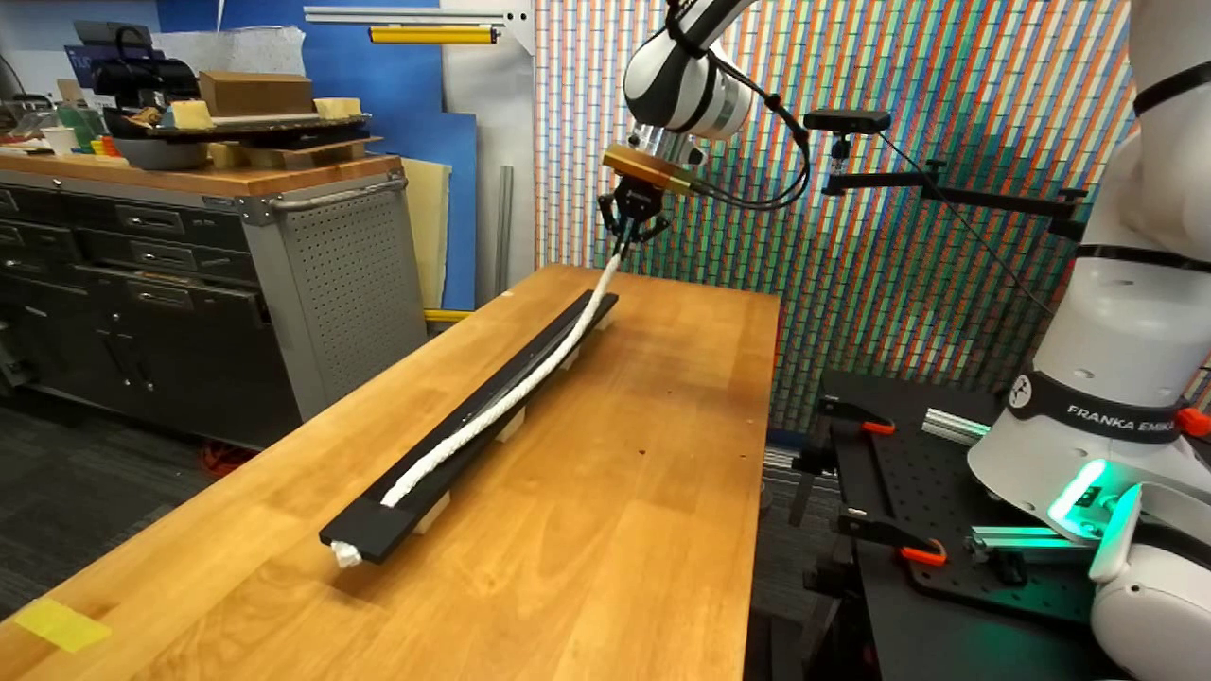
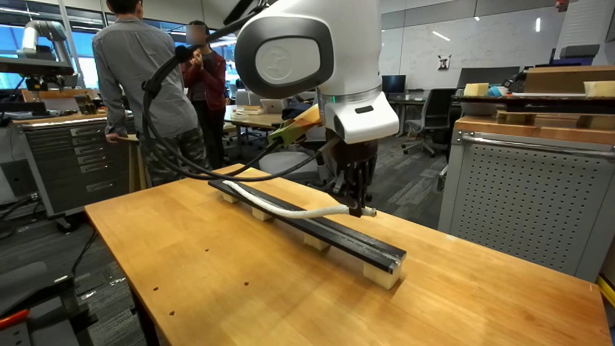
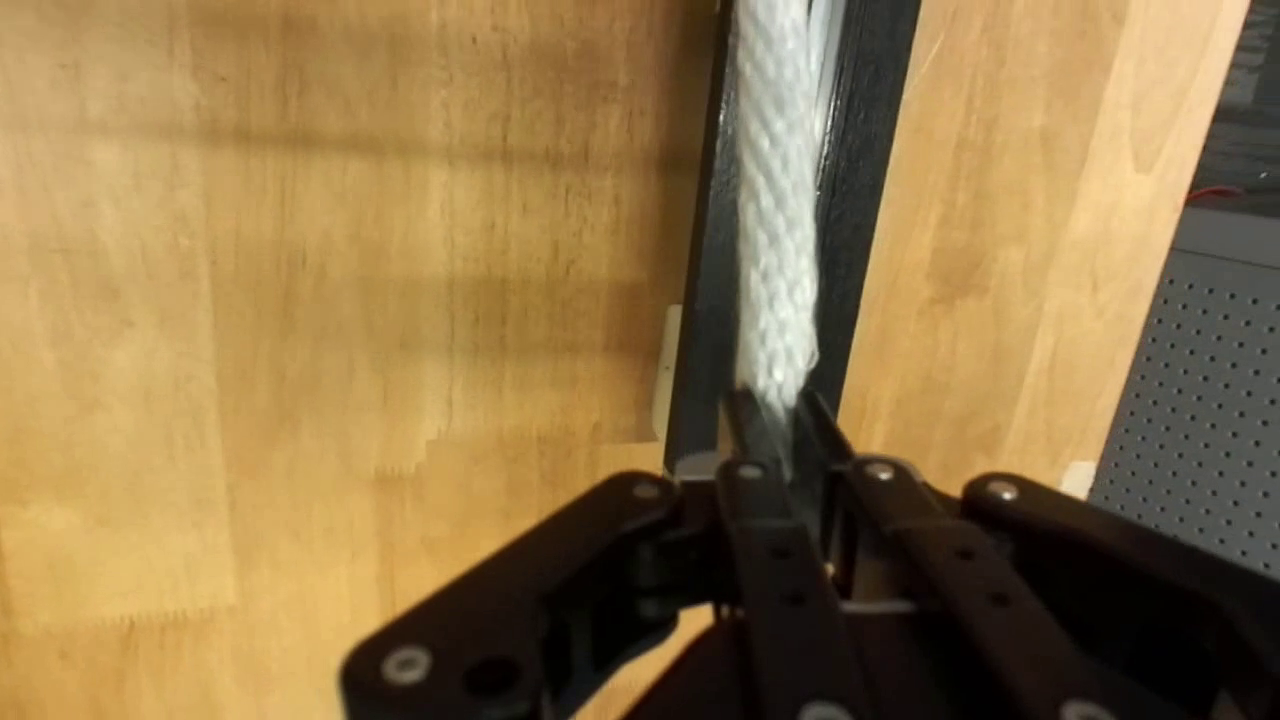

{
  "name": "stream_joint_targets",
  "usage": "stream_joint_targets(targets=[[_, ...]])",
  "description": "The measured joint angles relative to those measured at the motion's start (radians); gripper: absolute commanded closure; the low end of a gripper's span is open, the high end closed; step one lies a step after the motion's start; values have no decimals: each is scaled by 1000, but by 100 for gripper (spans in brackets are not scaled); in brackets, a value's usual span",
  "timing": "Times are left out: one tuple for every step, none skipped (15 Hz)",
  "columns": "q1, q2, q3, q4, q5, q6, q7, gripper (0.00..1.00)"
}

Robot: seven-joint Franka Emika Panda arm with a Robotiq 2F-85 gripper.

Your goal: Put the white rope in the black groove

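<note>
In an exterior view, well left of the gripper (image 2: 356, 213), the rope (image 2: 307, 214) lies on or in the groove (image 2: 353, 240), I cannot tell which; it rises into the gripper's pinch, its tip poking out right. Farther right stands a cabinet (image 2: 533, 206).

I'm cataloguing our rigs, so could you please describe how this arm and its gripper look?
The arm is white and rounded, with dark-grey trim and a black band lettered FRANKA EMIKA. It carries black cables and a yellow-orange block near the gripper, which is itself black and angular, with silvery screw heads.
</note>
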Motion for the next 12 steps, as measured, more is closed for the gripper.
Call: stream_joint_targets(targets=[[3,3,2,6,0,7,0,97],[6,8,3,15,0,9,0,97],[8,14,3,24,0,11,0,97],[10,20,3,34,0,15,0,97],[10,26,3,45,0,17,0,97],[10,32,3,54,0,21,0,97],[10,40,2,64,0,24,0,97],[9,48,1,73,0,25,0,97],[8,58,1,83,0,24,1,97],[7,70,1,93,0,24,1,97],[7,84,1,102,0,22,0,97],[7,100,1,111,-1,22,0,97]])
